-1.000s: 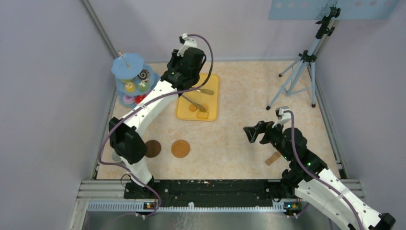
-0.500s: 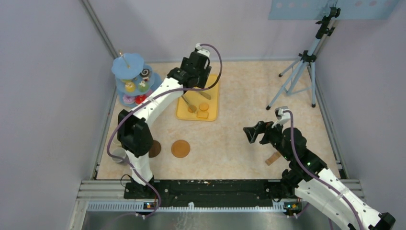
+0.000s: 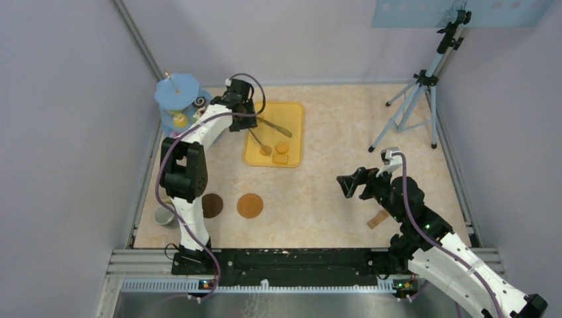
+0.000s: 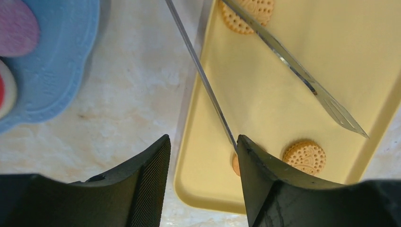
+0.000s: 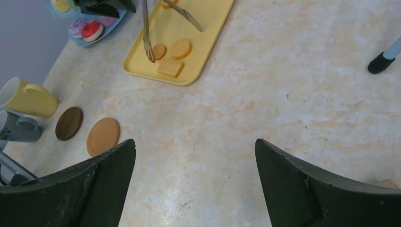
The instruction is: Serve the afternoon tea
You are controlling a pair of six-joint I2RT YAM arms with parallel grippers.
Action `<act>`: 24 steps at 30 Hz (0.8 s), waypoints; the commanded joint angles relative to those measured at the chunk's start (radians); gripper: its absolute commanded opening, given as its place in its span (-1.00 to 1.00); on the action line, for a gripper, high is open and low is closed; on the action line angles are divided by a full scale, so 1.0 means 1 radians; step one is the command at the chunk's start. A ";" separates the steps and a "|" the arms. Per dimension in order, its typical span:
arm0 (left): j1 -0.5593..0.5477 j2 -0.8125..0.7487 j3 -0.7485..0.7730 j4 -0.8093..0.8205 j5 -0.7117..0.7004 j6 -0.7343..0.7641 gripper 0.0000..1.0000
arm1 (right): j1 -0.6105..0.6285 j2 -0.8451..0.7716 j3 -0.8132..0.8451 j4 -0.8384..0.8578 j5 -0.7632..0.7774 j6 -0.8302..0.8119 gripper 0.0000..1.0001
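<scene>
Hanging low at the far left of the table [image 3: 344, 132], the left gripper [image 4: 203, 153] sits between the blue tiered stand [image 3: 177, 93] and the left edge of the yellow tray [image 4: 283, 104]. Its jaws are partly apart with nothing between them. One thin arm of the metal tongs [image 4: 201, 75] runs down to the tip of the finger [image 4: 265, 189] on the right of the wrist view; whether they touch cannot be told. The tongs lie splayed on the tray, their broader arm passing above a round orange biscuit [image 4: 305, 157] and across a second round biscuit [image 4: 257, 7] at the top edge of that view. Seen from the right wrist, the tray's near end carries two round biscuits side by side and a square biscuit [image 5: 170, 67] just in front of them. A red-iced doughnut [image 5: 92, 29] and a purple doughnut [image 5: 76, 26] rest on the stand's lowest tier. At the table's near left the yellow mug [image 5: 26, 97] and the grey-white mug [image 5: 19, 127] stand close together, with the dark brown coaster [image 5: 69, 123] and the lighter brown coaster [image 5: 103, 136] lying bare just beside them. The right gripper [image 5: 194, 142] hovers well apart from all this over open tabletop, jaws spread wide and empty. A small wooden block [image 3: 378, 218] lies beside the right arm, and a tripod [image 3: 417, 99] stands at the far right.
</scene>
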 commanded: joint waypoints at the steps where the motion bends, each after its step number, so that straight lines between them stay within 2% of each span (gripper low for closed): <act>1: -0.025 0.026 -0.034 0.073 -0.049 -0.174 0.16 | -0.007 -0.005 0.022 0.003 0.006 0.007 0.88; 11: -0.025 0.102 -0.054 0.134 -0.041 -0.162 -0.04 | -0.007 -0.009 0.024 0.006 0.006 0.012 0.88; 13: -0.025 0.110 -0.059 0.150 -0.041 -0.156 -0.19 | -0.007 -0.010 0.027 0.002 0.006 0.012 0.88; 16: -0.025 0.114 -0.063 0.178 -0.029 -0.136 -0.30 | -0.006 -0.010 0.031 -0.007 0.009 0.013 0.88; 24: -0.025 0.080 -0.053 0.189 -0.046 -0.060 -0.84 | -0.007 -0.015 0.036 -0.013 0.013 0.015 0.87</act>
